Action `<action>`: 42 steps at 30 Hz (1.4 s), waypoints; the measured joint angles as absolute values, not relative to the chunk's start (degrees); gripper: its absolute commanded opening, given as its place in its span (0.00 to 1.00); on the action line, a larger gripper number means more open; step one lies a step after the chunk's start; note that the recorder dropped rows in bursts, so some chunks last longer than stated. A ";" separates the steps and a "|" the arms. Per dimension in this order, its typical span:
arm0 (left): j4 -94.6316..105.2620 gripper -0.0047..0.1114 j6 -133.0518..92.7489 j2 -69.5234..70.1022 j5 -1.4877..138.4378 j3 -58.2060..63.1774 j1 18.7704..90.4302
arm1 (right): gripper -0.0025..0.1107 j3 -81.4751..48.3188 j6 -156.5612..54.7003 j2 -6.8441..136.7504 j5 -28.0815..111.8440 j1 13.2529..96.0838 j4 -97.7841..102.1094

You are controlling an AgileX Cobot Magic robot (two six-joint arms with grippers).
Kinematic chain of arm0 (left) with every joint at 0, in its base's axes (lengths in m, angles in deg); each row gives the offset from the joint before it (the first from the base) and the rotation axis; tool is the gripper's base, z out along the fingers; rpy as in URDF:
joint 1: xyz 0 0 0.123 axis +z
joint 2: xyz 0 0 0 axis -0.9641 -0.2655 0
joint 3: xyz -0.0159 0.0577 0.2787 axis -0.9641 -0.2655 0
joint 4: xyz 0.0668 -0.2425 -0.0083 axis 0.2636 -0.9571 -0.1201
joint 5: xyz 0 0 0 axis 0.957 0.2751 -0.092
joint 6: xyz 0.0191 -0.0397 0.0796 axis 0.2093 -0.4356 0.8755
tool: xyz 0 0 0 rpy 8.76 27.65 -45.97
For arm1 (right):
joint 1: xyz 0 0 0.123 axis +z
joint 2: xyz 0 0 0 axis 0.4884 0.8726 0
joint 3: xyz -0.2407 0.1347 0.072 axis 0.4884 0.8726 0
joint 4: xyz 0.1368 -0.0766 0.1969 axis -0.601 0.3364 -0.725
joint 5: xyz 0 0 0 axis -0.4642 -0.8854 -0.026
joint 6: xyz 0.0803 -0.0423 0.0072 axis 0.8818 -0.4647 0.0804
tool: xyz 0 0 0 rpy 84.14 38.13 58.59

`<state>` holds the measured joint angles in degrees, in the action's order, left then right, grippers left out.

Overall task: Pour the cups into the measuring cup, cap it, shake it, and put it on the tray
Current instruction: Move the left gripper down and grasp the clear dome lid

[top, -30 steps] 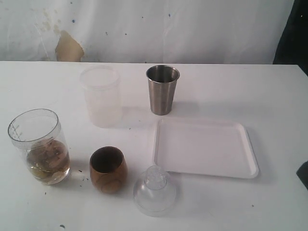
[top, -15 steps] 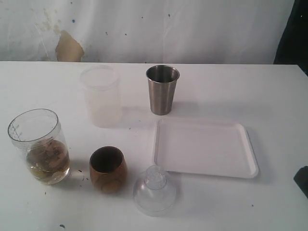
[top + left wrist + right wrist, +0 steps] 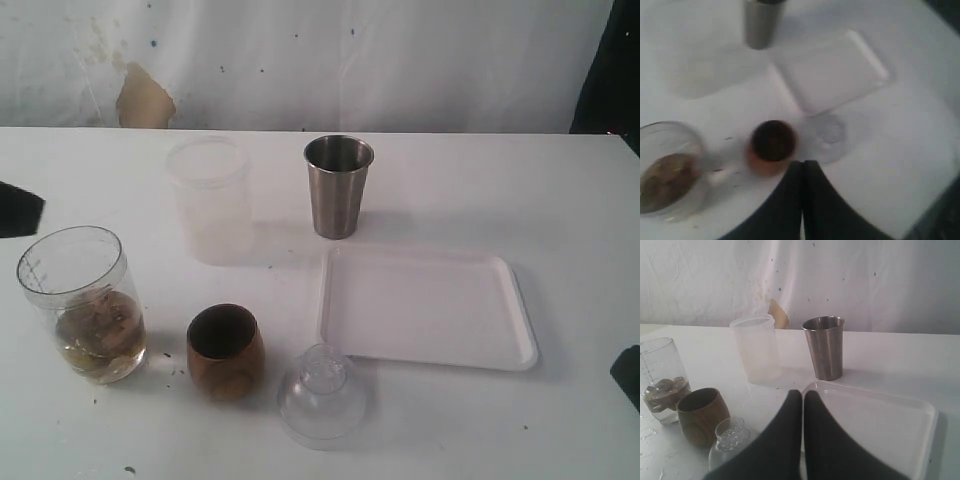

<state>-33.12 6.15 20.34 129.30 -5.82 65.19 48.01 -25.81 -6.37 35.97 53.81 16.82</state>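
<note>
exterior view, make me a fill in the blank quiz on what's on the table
The wooden cup stands ____ the measuring cup and the clear lid. The tray holds ____. The steel tumbler stands ____, mouth up. Missing: between; nothing; upright.

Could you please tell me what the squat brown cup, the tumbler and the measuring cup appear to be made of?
Brown cup: likely wood, streaked grain, matte.
Tumbler: seemingly brushed steel, grey with soft sheen.
Measuring cup: clear, printed marks; probably plastic, glass possible.
</note>
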 measured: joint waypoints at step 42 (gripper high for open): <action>1.63 0.65 -15.06 -36.76 116.94 17.80 21.58 | 0.03 48.01 -25.81 -6.37 35.97 53.81 16.82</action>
